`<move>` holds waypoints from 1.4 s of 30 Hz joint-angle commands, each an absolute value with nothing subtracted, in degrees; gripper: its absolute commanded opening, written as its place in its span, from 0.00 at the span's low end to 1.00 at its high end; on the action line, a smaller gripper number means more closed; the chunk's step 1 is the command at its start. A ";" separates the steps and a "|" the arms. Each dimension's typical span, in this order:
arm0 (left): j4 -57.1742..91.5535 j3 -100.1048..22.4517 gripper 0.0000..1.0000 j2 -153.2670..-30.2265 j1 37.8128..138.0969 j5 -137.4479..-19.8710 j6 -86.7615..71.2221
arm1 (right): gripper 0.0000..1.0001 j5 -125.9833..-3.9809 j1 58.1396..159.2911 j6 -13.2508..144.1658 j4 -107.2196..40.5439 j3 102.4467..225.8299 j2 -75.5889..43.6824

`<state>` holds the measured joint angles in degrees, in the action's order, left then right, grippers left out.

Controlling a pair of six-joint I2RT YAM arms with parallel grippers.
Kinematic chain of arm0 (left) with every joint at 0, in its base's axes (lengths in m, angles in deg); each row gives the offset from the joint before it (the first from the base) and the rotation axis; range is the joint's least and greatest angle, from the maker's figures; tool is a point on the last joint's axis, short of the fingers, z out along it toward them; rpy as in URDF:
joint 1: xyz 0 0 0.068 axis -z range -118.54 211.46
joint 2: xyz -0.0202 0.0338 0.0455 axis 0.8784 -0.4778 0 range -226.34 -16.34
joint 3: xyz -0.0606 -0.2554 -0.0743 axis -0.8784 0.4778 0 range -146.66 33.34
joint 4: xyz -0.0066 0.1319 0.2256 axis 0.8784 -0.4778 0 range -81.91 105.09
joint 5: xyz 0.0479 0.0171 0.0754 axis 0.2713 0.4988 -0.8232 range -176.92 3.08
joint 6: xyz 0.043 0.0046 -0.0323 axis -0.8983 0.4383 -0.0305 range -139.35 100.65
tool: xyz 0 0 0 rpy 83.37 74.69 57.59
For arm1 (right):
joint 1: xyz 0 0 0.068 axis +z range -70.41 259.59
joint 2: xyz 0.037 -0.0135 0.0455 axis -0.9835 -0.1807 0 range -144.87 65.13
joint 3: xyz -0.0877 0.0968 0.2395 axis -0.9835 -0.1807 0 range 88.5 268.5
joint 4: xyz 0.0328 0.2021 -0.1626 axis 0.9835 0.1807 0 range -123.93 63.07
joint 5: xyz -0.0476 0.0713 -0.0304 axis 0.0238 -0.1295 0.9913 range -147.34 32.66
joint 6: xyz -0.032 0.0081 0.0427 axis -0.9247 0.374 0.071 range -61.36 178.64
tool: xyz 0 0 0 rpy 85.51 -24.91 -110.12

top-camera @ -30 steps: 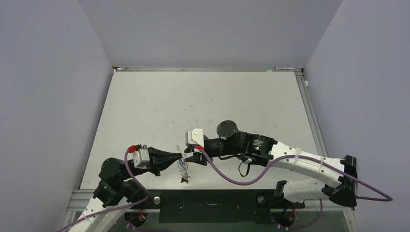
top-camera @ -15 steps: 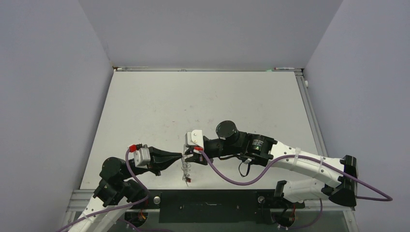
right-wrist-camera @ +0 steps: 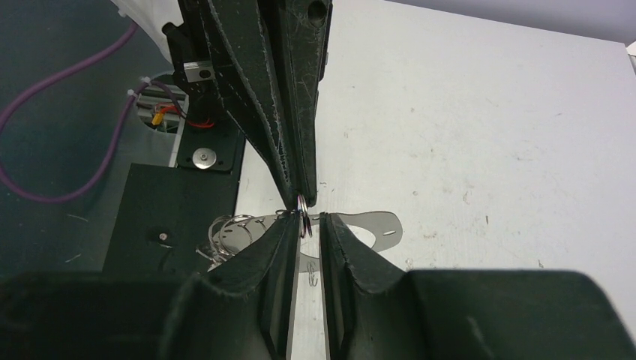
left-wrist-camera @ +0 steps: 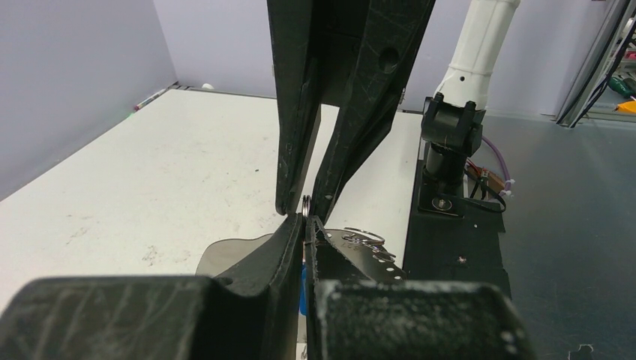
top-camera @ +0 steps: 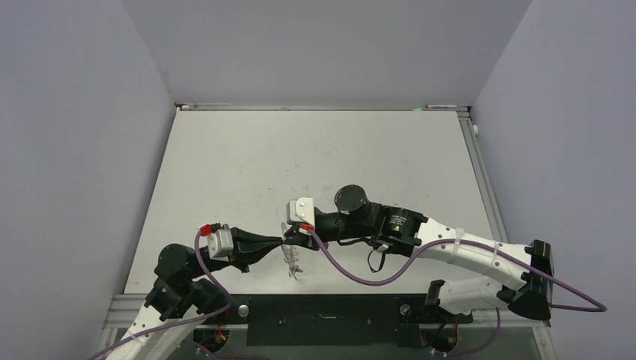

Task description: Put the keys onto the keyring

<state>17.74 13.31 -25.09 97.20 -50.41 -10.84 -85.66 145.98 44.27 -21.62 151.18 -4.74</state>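
Note:
The keyring (top-camera: pixel 291 262) hangs just above the table's near edge. It is a flat grey plate (right-wrist-camera: pixel 379 223) with small wire rings (left-wrist-camera: pixel 367 238) along its rim. My left gripper (top-camera: pixel 282 241) is shut on it, and one split ring (left-wrist-camera: pixel 306 201) pokes out past the tips (left-wrist-camera: pixel 307 220). My right gripper (top-camera: pixel 291 238) meets it tip to tip. In the right wrist view its jaws (right-wrist-camera: pixel 310 221) stand a narrow gap apart, with that split ring (right-wrist-camera: pixel 302 217) between them, against one finger. A blue sliver (left-wrist-camera: pixel 302 289) shows between my left fingers. I cannot make out the keys clearly.
A tiny wire piece (right-wrist-camera: pixel 311 274) hangs from the keyring under my right gripper. The black base plate (top-camera: pixel 322 309) and the arm mounts sit just past the table's near edge. Purple cables (top-camera: pixel 360 279) loop beside the right arm.
My right gripper's jaws have narrowed and it has edged left towards the left gripper's tips. The hanging keyring has swung a little. My left gripper has stayed shut and still.

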 commanded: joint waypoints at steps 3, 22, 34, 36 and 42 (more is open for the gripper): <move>20.36 10.91 0.00 -25.05 97.05 -50.16 -10.99 | 0.19 -85.97 145.53 44.35 -25.08 153.12 -5.97; 21.33 11.80 0.54 -22.83 96.92 -52.54 -10.21 | 0.05 -83.70 145.59 42.34 -19.84 157.99 -4.85; 21.57 11.96 0.54 -22.94 96.35 -52.13 -9.77 | 0.05 -82.90 145.59 41.78 -18.83 161.19 -2.88; 22.51 12.30 0.53 -23.59 96.35 -50.87 -9.07 | 0.05 -82.83 145.57 42.10 -19.52 161.19 -2.58; 22.91 12.42 0.53 -24.91 96.35 -50.18 -8.71 | 0.05 -83.31 145.55 42.82 -21.15 161.32 -1.76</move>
<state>19.95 13.31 -24.05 96.61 -51.24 -9.50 -83.19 145.94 42.59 -16.22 157.95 -4.83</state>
